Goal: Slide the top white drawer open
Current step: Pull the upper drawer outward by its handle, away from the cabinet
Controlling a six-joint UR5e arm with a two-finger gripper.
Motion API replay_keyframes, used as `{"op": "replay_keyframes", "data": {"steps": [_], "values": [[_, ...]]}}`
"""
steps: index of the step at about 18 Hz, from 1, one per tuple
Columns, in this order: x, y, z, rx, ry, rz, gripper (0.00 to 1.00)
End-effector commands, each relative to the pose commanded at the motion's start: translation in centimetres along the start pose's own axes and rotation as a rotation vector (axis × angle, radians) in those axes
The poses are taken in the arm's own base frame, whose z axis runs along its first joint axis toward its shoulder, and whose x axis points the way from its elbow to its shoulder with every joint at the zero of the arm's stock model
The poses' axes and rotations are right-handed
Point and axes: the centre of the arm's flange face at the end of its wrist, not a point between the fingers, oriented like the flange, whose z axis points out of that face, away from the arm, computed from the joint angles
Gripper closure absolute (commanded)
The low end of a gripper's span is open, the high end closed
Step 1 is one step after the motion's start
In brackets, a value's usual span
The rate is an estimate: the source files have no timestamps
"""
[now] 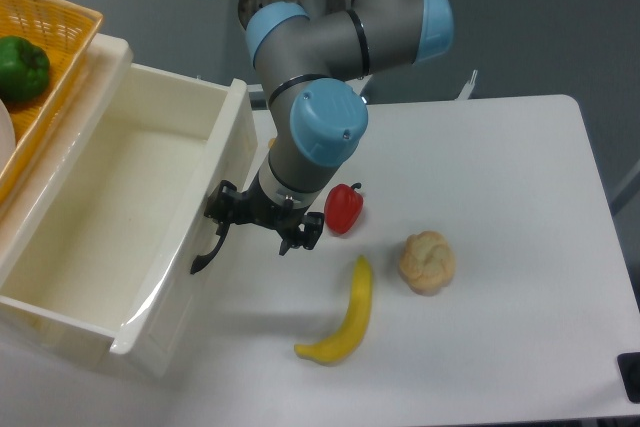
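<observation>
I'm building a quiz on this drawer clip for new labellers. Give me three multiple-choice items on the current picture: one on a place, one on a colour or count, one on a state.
1. Where does the red pepper lie?
A. In the drawer
B. On the table, right beside the arm's wrist
C. In the basket

2. How many loose food items lie on the table?
A. Three
B. One
C. Five

3. What state is the top drawer in?
A. Fully shut
B. Pulled well out, its inside showing
C. Lifted off the cabinet

Answers:
1 B: the pepper sits on the white tabletop next to the claw.
2 A: pepper, banana and a pale bun.
3 B: the drawer's empty inside is open to view, with the claw at its black handle.
</observation>
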Motion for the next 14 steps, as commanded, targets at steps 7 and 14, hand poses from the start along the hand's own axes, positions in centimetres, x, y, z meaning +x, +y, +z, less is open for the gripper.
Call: {"op": "replay_keyframes", "data": {"steps": [7, 14], "values": [[-0.12, 0.0, 0.28, -0.002, 0.003, -0.001, 0.0], [-0.14, 0.08, 0.3, 0.0, 0.007, -0.006, 0.0]]}}
